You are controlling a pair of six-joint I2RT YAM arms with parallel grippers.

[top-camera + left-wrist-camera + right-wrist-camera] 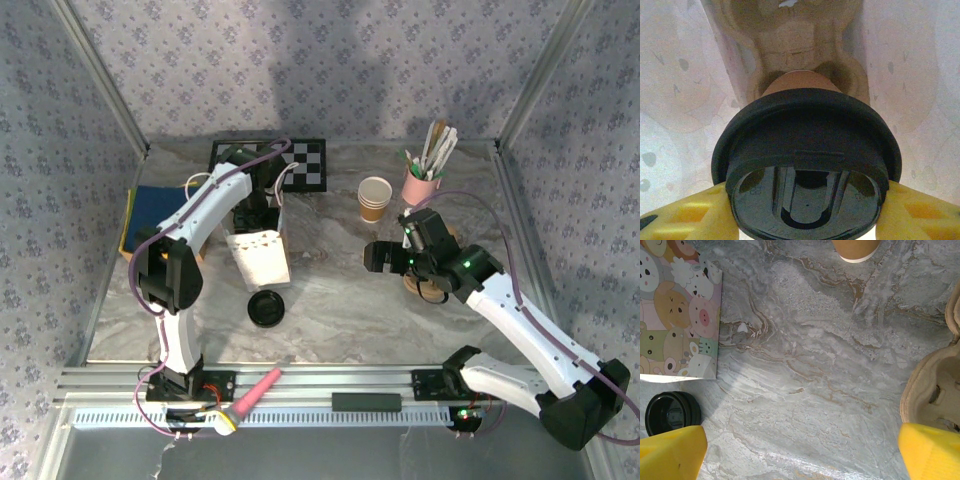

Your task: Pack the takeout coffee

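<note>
The takeout coffee (800, 82) is a tan-brown paper cup, here capped with a black lid (805, 145). My left gripper (805, 210) is shut on it, one yellow finger (685, 215) pressing each side of the lid. The cup hangs inside the white paper bag (262, 258), over a pulp cup carrier (790, 35) lying at the bag's bottom. From above, my left gripper (255, 212) reaches down into the bag's open top. My right gripper (383, 257) hovers open over bare table at centre right, nothing between its fingers (670, 452).
A loose black lid (266, 308) lies in front of the bag. A stack of paper cups (375, 198) and a pink utensil cup (422, 182) stand at the back right. A second pulp carrier (935, 385) sits under my right arm. A checkerboard (300, 165) lies at the back.
</note>
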